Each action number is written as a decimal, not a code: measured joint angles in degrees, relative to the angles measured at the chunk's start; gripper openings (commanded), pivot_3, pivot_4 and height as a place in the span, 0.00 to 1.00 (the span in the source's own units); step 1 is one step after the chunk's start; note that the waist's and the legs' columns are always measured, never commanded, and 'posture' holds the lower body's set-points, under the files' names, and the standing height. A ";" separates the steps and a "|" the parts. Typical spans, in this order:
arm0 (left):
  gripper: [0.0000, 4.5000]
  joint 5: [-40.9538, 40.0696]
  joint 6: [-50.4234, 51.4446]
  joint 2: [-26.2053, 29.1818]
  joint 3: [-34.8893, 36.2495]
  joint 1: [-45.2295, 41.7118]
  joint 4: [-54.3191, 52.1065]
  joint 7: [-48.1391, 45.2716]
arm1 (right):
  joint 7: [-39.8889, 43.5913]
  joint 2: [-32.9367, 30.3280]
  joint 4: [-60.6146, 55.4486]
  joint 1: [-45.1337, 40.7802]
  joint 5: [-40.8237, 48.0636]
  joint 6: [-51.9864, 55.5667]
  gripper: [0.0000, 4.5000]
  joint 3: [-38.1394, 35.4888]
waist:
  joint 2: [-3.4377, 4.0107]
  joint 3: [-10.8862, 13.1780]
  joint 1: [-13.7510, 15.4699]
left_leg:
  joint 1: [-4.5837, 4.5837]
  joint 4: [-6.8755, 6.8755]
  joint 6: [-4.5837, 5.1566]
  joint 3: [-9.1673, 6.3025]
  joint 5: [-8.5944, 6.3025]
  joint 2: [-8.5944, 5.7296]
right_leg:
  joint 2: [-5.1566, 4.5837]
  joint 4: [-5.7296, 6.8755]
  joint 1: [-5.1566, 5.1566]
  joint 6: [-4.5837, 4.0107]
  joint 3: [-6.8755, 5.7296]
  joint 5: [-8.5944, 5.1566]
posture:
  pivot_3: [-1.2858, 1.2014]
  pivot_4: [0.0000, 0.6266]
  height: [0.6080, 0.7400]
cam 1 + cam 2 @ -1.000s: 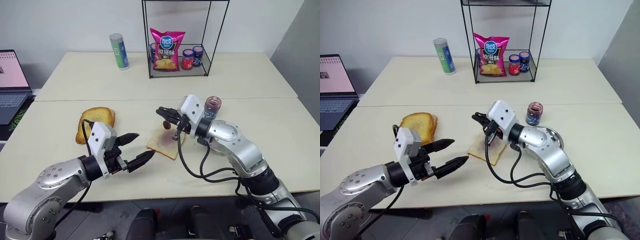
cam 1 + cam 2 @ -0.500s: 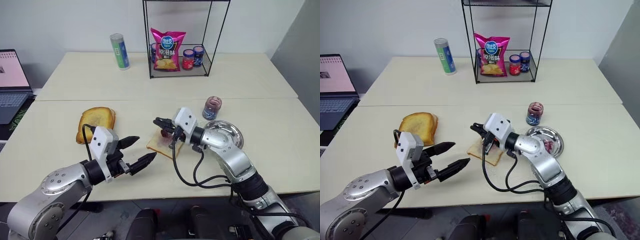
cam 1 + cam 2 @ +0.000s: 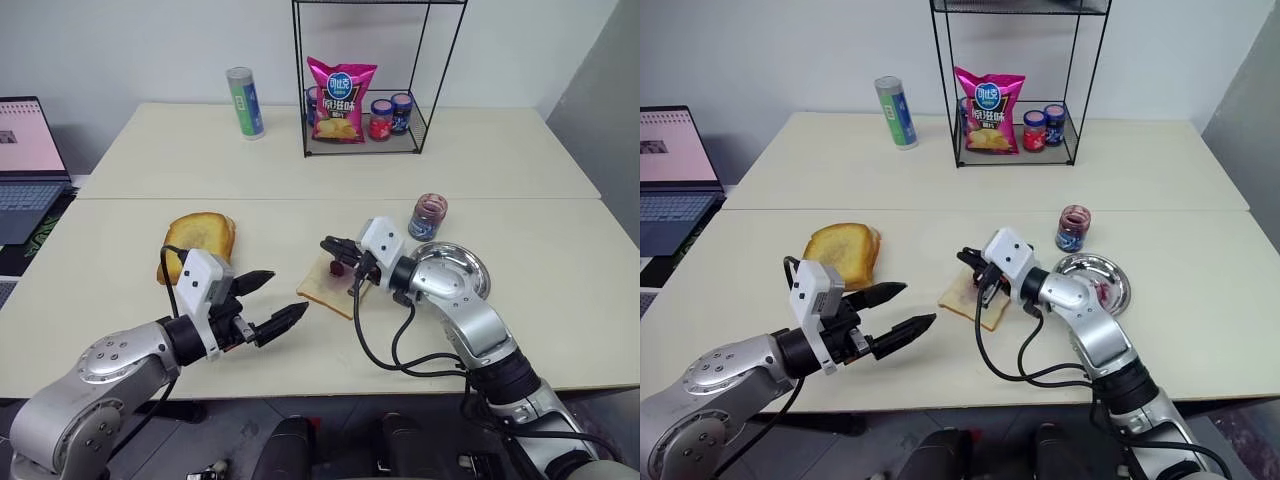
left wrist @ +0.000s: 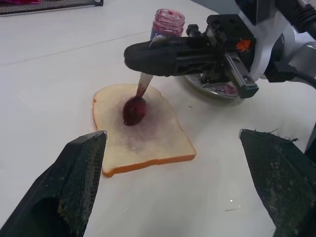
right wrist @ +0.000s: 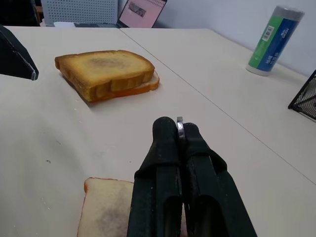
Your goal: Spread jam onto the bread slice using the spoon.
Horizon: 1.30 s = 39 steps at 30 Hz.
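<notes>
The right gripper point(image 4: 148, 54) is clamped shut on the handle of the spoon point(image 4: 137, 101), and the spoon slants down from those closed fingers so that its stained bowl rests on the middle of the bread slice point(image 4: 143, 131), directly below and slightly ahead of the fingertips; the handle's long axis runs from the gripper down towards the slice's centre, where a purple smear already lies. The right arm is plainly the one at work, since the left gripper point(image 3: 272, 300) hovers with its fingers spread wide and empty, just beside the slice's near-left edge without touching it. The jam point(image 3: 428, 215) sits in its small glass jar beyond a round metal plate point(image 3: 455, 265), to the right of the slice. The bread lies flat on the pale table point(image 3: 120, 240), with a toasted slice point(image 3: 195, 240) well apart to the left, a wire rack point(image 3: 365, 80) holding a snack bag at the back, and a laptop point(image 3: 25, 160) at the far left edge
</notes>
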 measured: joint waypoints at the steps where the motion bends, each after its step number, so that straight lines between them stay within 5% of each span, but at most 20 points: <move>1: 1.00 -0.19 0.00 0.19 0.07 -0.29 0.07 -0.04 | -0.01 -0.15 -0.12 -0.01 0.00 0.27 0.01 -0.25 | 0.00 0.00 0.03 | 0.00 0.01 0.00 0.00 0.00 0.00 | 0.00 -0.01 0.01 -0.01 0.00 -0.01 | 0.52 0.24 1.00; 39: 1.00 0.22 -1.33 1.28 -1.47 -3.48 2.25 0.23 | 0.59 -0.91 1.26 0.23 -1.92 0.73 0.01 -4.85 | 0.00 0.00 -0.13 | 0.02 0.00 0.00 0.01 0.00 0.00 | 0.00 0.00 0.02 -0.11 0.01 -0.06 | 0.52 0.24 1.00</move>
